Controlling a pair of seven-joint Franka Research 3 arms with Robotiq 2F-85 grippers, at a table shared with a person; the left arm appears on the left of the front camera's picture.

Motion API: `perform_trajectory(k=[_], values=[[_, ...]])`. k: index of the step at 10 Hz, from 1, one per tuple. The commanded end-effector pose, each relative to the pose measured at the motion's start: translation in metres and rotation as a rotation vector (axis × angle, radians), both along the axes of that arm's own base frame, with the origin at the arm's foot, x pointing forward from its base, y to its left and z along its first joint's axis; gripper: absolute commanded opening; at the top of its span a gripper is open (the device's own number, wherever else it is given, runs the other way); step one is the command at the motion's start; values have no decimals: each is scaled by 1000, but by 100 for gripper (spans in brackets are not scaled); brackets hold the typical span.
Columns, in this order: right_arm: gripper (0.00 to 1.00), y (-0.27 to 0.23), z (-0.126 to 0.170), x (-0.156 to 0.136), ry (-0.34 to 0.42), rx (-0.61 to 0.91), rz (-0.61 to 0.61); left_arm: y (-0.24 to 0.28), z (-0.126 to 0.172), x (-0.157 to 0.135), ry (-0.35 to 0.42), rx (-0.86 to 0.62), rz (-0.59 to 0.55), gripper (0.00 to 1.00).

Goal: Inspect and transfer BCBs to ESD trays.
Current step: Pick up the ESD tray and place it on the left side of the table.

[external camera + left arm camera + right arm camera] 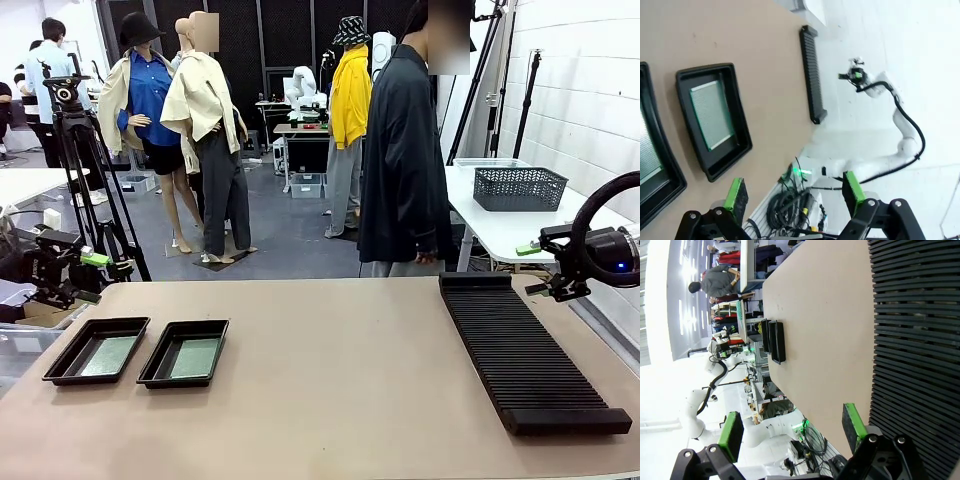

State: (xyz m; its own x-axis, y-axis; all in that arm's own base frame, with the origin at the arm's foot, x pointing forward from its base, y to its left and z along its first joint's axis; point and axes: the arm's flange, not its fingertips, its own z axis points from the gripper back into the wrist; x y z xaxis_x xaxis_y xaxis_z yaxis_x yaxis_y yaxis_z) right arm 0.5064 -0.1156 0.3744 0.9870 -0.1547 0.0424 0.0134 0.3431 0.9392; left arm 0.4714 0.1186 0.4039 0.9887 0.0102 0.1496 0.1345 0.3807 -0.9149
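Both pincers hang empty with fingers apart: the left pincer (95,262) off the counter's left edge, the right pincer (535,268) past its right edge, above the far end of the slotted rack (525,345). The transfer looks finished or paused; any next move would need a fresh board. Near the left edge two ESD trays (96,350) (184,353) sit side by side, each holding a flat green BCB (110,355) (196,357).

A long black ribbed rack (530,350) lies along the right edge of the tan surface (340,390), a person in a dark coat (403,160) stands at its far edge, and a grey mesh basket (519,188) sits on a white table (500,225) behind.
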Motion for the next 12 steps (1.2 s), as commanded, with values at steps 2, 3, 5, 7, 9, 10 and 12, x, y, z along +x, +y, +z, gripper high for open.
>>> perform_trajectory(k=[2, 3, 5, 7, 9, 10, 12], values=[[100, 2, 1, 0, 3, -12, 1, 3, 0, 16, -6, -63, -79, 100], [100, 2, 1, 0, 3, -12, 1, -1, 4, 17, -21, -38, -85, 100], [100, 2, 1, 0, 3, -12, 1, 0, -5, 9, 15, -47, -65, 100], [100, 2, 1, 0, 3, -12, 1, 0, -5, 9, 15, -47, -65, 100], [100, 2, 1, 0, 3, -12, 1, 0, -5, 9, 15, -47, -65, 100], [100, 2, 1, 0, 3, -12, 1, 0, -5, 9, 15, -47, -65, 100], [100, 2, 1, 0, 3, -12, 1, 0, -5, 9, 15, -47, -65, 100]])
